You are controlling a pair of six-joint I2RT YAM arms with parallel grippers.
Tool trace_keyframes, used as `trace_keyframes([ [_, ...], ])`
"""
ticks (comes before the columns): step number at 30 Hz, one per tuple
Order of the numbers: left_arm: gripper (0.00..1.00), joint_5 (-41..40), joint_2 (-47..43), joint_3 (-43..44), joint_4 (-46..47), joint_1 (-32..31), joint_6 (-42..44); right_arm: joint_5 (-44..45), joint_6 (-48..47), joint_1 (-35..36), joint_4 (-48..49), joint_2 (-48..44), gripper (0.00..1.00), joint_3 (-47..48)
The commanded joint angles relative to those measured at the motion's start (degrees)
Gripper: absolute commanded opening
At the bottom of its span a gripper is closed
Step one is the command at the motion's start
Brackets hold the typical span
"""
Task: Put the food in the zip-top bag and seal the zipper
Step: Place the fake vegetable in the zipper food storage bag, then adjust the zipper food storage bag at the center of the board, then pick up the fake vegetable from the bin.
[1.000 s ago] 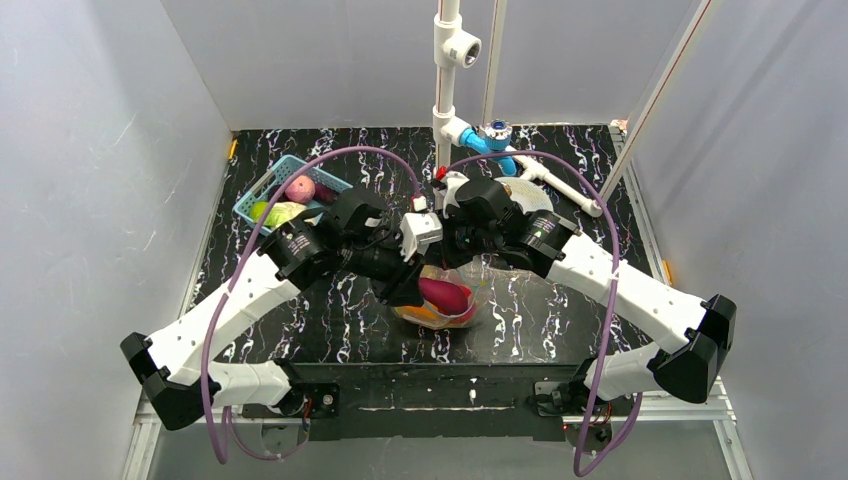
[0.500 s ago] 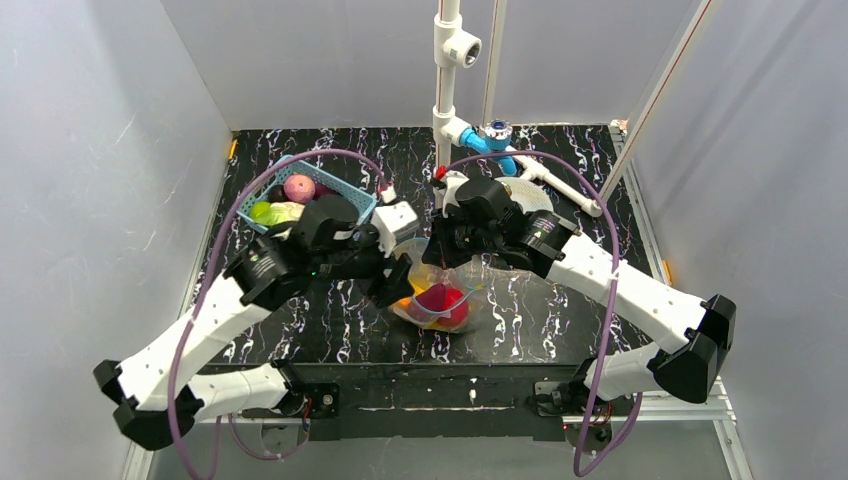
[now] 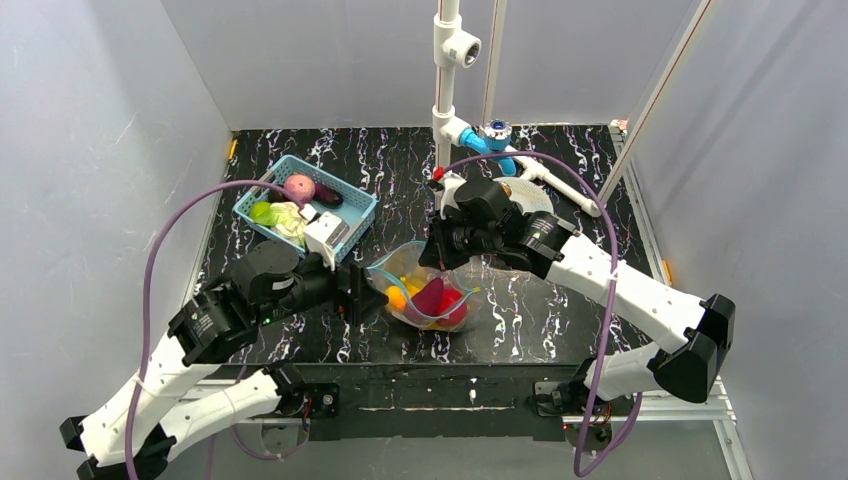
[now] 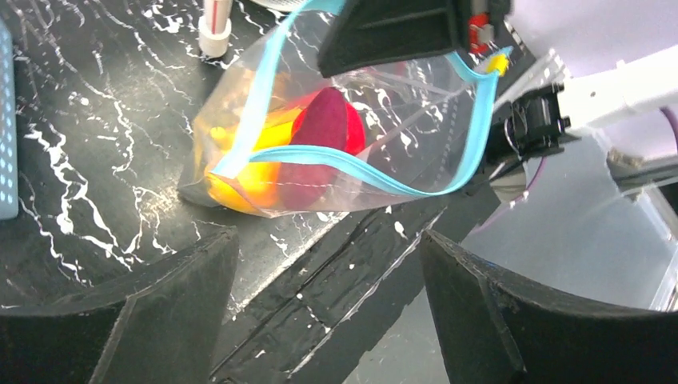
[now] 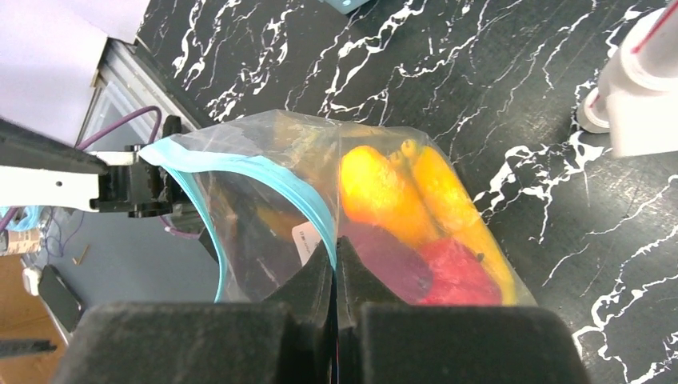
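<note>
The zip-top bag [image 3: 425,292] lies near the table's front edge with its mouth gaping. Its teal zipper [image 4: 352,166] runs in two separated strips. Inside is food: a magenta piece [image 4: 328,128], yellow-orange pieces [image 5: 384,192] and a red piece [image 5: 456,272]. My right gripper [image 5: 336,250] is shut on one zipper strip [image 5: 280,186] beside the white label [image 5: 308,238], holding that edge up. In the top view it [image 3: 441,265] sits over the bag's far side. My left gripper [image 3: 372,293] stands open just left of the bag, apart from it, with nothing between its fingers [image 4: 160,312].
A blue basket [image 3: 352,208] at the back left holds a pink ball [image 3: 299,187], green food [image 3: 272,213] and a dark piece. A white pipe stand [image 3: 447,100] rises at the back centre, with a white plate [image 3: 530,195] behind the right arm. The table's front edge [image 4: 352,264] lies under the left gripper.
My left gripper has opened and pulled back out of the bag's mouth toward the left and near side. The magenta food now lies in the bag. The right gripper kept its hold.
</note>
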Motion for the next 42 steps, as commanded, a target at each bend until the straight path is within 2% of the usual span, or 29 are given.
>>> trace_keyframes([
  [1,0.81,-8.68,-5.09,-0.04,1.76,-0.22,-7.05,-0.40,0.18,2.92,0.73,-1.30,0.01,6.09],
  [5,0.87,-19.83,-14.56,0.71,0.45,-0.23,-10.86,3.05,-0.61,4.83,-0.17,-2.90,0.01,8.30],
  [9,0.91,-27.70,-21.33,-0.17,-2.22,-0.27,-14.90,5.60,0.47,4.77,2.58,-3.36,0.01,3.34],
  [12,0.93,-30.67,-22.87,-0.77,-4.29,-0.23,-16.61,5.63,1.92,4.78,2.04,-0.49,0.01,0.74],
  [15,0.93,-29.94,-19.32,0.42,-6.13,-0.23,-16.63,5.30,2.53,4.84,2.70,0.97,0.01,-1.14],
  [18,0.94,-30.55,-11.17,3.75,-9.75,-0.24,-14.95,5.15,2.01,4.84,3.00,0.80,0.01,-0.81],
  [21,0.98,-34.74,-2.82,6.93,-11.18,-0.16,-10.44,5.20,1.16,4.84,2.64,0.24,0.01,0.22],
  [24,0.98,-38.47,4.05,9.53,-8.85,0.49,-4.36,5.54,0.75,4.85,2.20,-0.84,0.01,0.55],
  [25,0.98,-38.60,6.20,10.40,-7.55,2.01,-2.12,5.58,0.72,4.84,2.21,-1.28,0.01,0.42],
  [27,0.98,-33.85,10.40,13.08,-6.41,8.18,1.29,5.59,0.64,4.84,2.13,-2.14,0.01,-0.08],
  [31,0.98,-16.48,17.18,14.83,0.35,27.06,3.86,7.71,0.61,4.84,2.26,-3.58,0.01,-1.53],
  [34,0.98,-10.13,24.67,16.01,5.17,38.45,3.80,7.14,0.83,4.89,2.48,-3.95,0.01,-2.18],
  [36,0.98,-8.04,31.52,19.19,5.04,42.82,2.83,6.76,0.98,4.85,2.19,-3.98,0.01,-1.95],
  [39,0.98,-12.59,40.22,20.45,8.91,45.52,4.02,6.58,1.12,4.86,1.83,-4.34,0.01,-1.76],
  [42,0.98,-9.04,47.03,23.61,9.98,49.13,1.85,6.35,1.07,4.84,0.90,-4.23,0.01,-1.33],
])
